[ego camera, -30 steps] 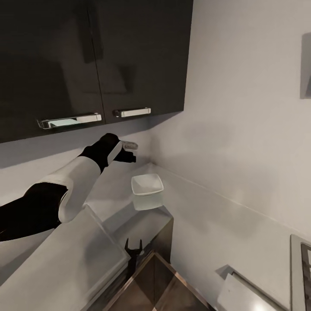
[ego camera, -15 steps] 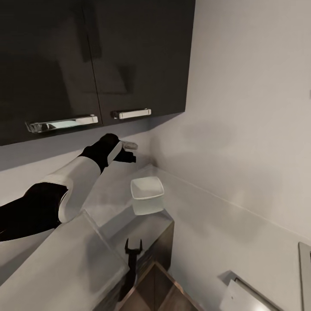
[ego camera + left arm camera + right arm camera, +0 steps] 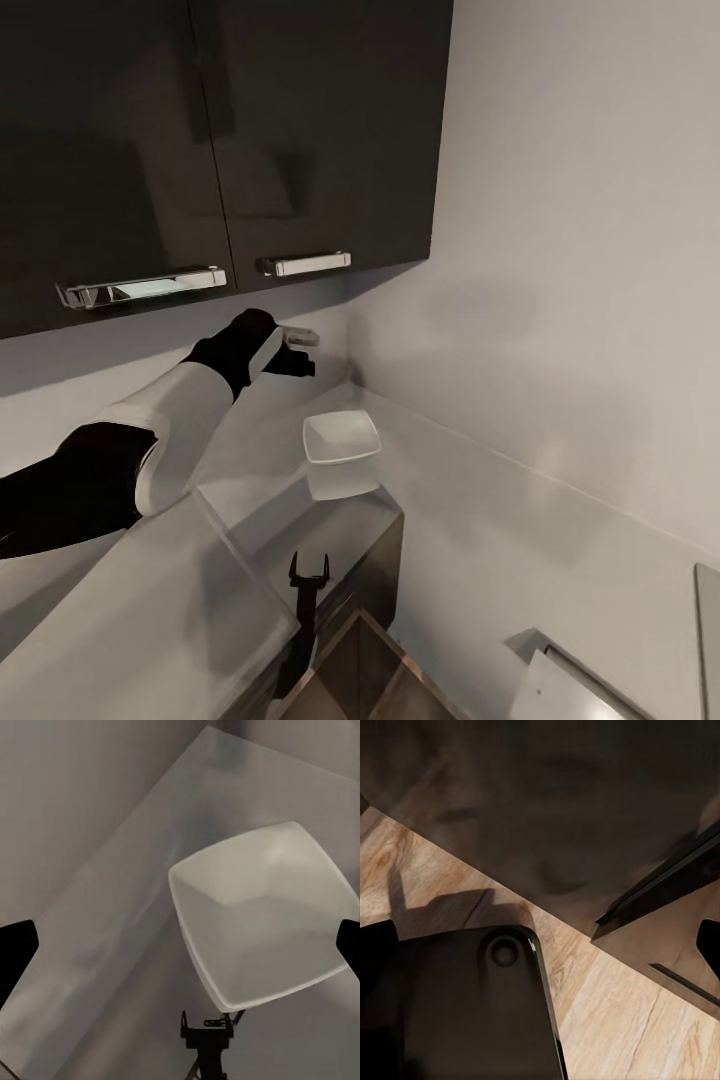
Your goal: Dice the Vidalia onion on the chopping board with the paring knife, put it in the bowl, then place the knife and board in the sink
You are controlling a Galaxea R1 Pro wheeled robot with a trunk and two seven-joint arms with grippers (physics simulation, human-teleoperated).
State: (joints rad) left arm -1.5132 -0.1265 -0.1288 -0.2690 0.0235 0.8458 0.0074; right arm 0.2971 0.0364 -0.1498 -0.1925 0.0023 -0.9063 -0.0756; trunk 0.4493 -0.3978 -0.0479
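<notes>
The white squarish bowl [image 3: 342, 438] stands empty on the grey countertop [image 3: 170, 610] near the wall corner. My left gripper [image 3: 298, 352] hangs open above and just behind it. In the left wrist view the bowl [image 3: 262, 915] lies between the dark fingertips [image 3: 15, 954] of the left gripper [image 3: 180, 949]. My right gripper [image 3: 310, 572] is open and empty, low in front of the counter edge, and it also appears past the bowl [image 3: 206, 1029]. The right wrist view has its gripper [image 3: 540, 941] over wooden floor. The onion, chopping board, paring knife and sink are out of view.
Dark upper cabinets [image 3: 220, 130] with chrome handles [image 3: 305, 263] hang just above my left arm. A dark base cabinet [image 3: 375, 560] sits under the counter's end. White wall closes the right side. A pale grey slab [image 3: 560, 690] lies at the lower right.
The whole view has shifted a little as the camera moved; the grey panel at the upper right edge slid out of frame. Both arms keep their poses and the bowl stays put.
</notes>
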